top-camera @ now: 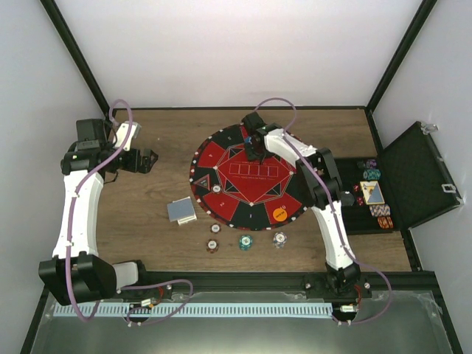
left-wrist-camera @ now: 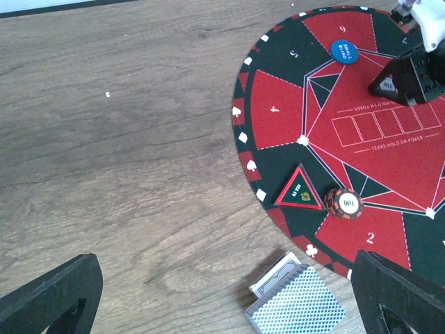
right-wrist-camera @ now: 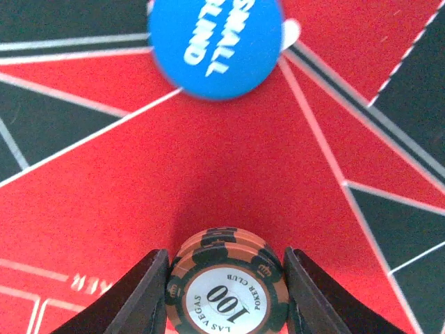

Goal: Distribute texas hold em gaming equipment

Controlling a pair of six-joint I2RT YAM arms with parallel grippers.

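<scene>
The right fingers (right-wrist-camera: pixel 142 296), at bottom centre of the right wrist view, grip a brown 100 chip (right-wrist-camera: pixel 226 296) over the red mat (right-wrist-camera: pixel 229 174), with the blue small-blind button (right-wrist-camera: pixel 215 42) straight ahead toward the frame's top; the left fingers (left-wrist-camera: pixel 49 292) gape wide and empty, farther off.

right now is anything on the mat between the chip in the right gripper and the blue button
Nothing visible. The 100 chip sits in the right gripper, and the red mat from it up to the blue small blind button is bare.
</scene>
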